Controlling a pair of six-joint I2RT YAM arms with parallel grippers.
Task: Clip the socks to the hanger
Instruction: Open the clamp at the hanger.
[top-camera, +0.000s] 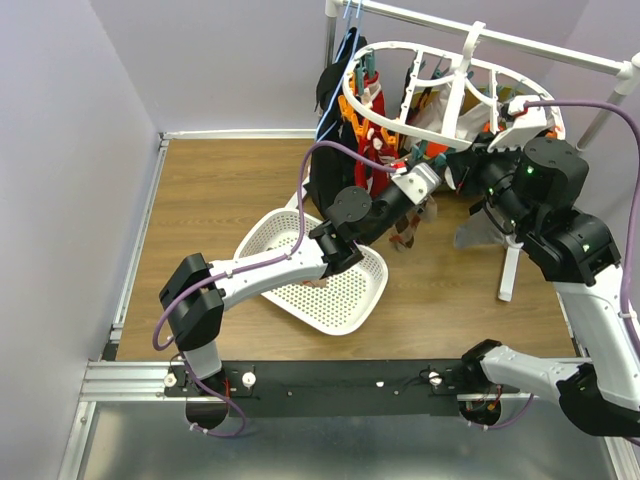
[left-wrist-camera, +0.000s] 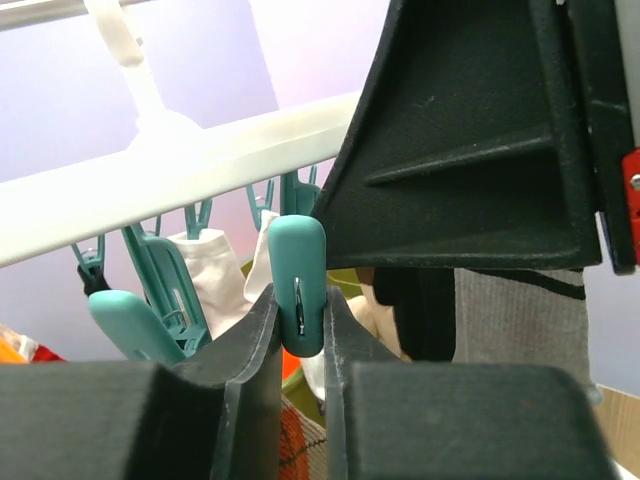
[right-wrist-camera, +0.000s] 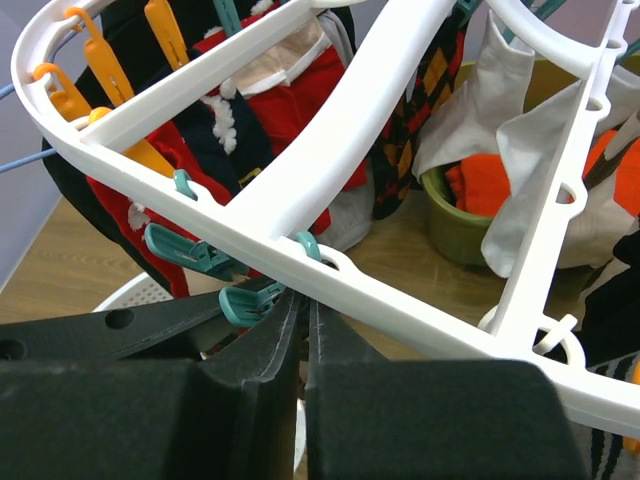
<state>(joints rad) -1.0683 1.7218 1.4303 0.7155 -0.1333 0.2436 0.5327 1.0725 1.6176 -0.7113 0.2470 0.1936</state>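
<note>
The white oval hanger (top-camera: 455, 75) hangs from a rail, and its rim (right-wrist-camera: 420, 300) crosses the right wrist view. Red socks with white trim (right-wrist-camera: 270, 90) and argyle socks (right-wrist-camera: 430, 90) hang clipped to it. My left gripper (left-wrist-camera: 298, 305) is shut on a dangling teal clip (left-wrist-camera: 296, 250) under a white hanger bar (left-wrist-camera: 180, 170). In the top view it (top-camera: 433, 177) reaches up beneath the ring. My right gripper (right-wrist-camera: 303, 300) sits just under the rim with its jaws almost together. A grey sock (left-wrist-camera: 520, 320) with a dark stripe hangs from the hanger, away from its fingers.
A white perforated basket (top-camera: 350, 300) lies tilted on the wooden floor below the left arm. A black garment on a thin blue hanger (top-camera: 335, 100) hangs left of the ring. A green bowl (right-wrist-camera: 460, 215) holding something orange sits below. Orange clips (right-wrist-camera: 160, 30) dangle at the left rim.
</note>
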